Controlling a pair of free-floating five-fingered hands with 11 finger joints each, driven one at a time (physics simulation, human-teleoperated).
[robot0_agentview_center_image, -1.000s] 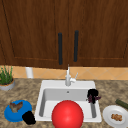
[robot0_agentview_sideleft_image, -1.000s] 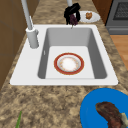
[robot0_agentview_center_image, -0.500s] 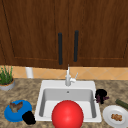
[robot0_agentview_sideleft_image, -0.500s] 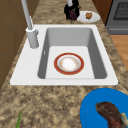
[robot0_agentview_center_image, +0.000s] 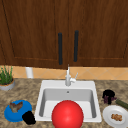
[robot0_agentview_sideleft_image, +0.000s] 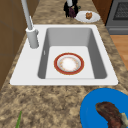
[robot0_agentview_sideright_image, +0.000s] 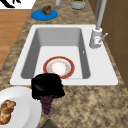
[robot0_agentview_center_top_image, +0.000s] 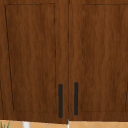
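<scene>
My right hand (robot0_agentview_center_image: 108, 94) hangs over the counter just right of the sink (robot0_agentview_center_image: 44, 86), curled round a dark purple bunch of grapes (robot0_agentview_center_image: 108, 100). From the right side the grapes (robot0_agentview_sideright_image: 46, 104) dangle below the hand (robot0_agentview_sideright_image: 47, 86), beside a white plate (robot0_agentview_sideright_image: 22, 105) with a piece of bread (robot0_agentview_sideright_image: 6, 111). The left side view has the same hand (robot0_agentview_sideleft_image: 69, 5) and grapes (robot0_agentview_sideleft_image: 72, 12) at the far end of the counter. My left hand (robot0_agentview_center_image: 28, 117) floats at the sink's front left corner, next to a blue plate (robot0_agentview_center_image: 10, 115).
A red-rimmed bowl (robot0_agentview_sideleft_image: 68, 63) lies in the sink basin. The faucet (robot0_agentview_center_image: 68, 78) stands at the back rim. The blue plate (robot0_agentview_sideleft_image: 90, 112) carries a brown piece of meat (robot0_agentview_sideleft_image: 110, 115). A potted plant (robot0_agentview_center_image: 6, 79) sits back left, a green vegetable (robot0_agentview_center_image: 121, 103) far right. Two cabinet doors (robot0_agentview_center_top_image: 35, 60) are closed.
My right hand has moved right with the grapes, from over the sink's right rim to above the counter near the white plate. The left hand has stayed put.
</scene>
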